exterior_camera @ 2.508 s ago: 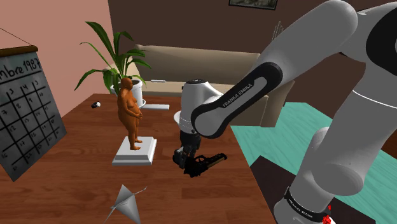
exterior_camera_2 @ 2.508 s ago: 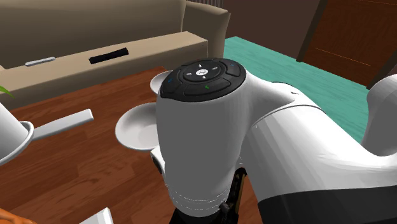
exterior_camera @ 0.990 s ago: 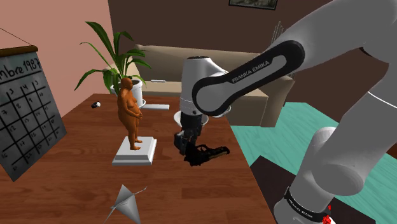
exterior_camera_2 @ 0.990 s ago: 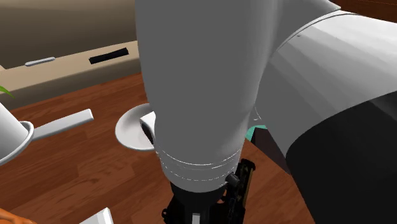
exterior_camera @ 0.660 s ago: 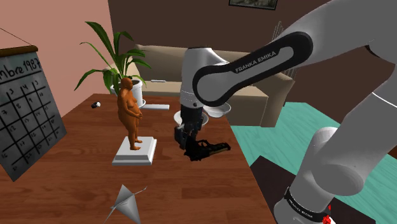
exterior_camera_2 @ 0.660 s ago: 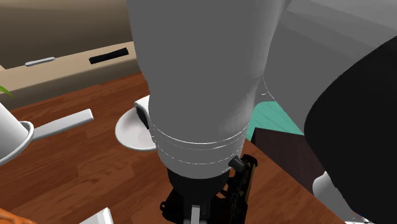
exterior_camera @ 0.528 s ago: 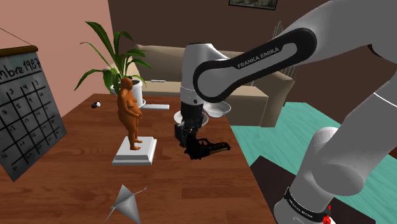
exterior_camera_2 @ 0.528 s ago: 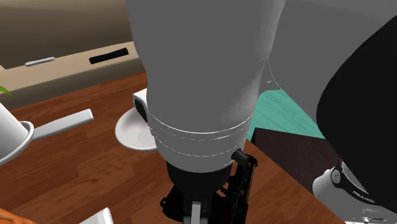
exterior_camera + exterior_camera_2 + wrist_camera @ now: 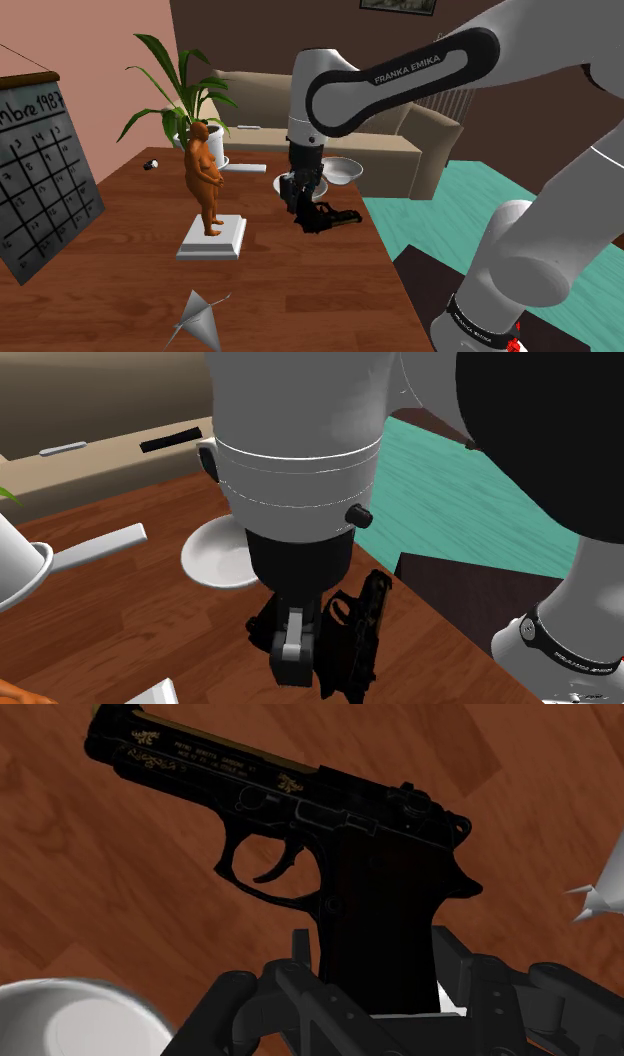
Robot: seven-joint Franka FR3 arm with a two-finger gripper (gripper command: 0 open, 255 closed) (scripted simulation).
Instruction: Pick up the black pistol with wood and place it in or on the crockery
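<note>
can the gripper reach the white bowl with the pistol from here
Probably yes: the gripper, shut on the pistol, is close to the white bowl on the table, with nothing standing between them; the figurine is off to one side.

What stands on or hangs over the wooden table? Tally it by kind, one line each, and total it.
black pistol: 1, clasped in the end effector
white bowl: 2
orange figurine on a white base: 1
potted plant: 1
grey cone: 1
calendar: 1
white flat bar: 1
small dark thing: 1
Total: 9
</note>
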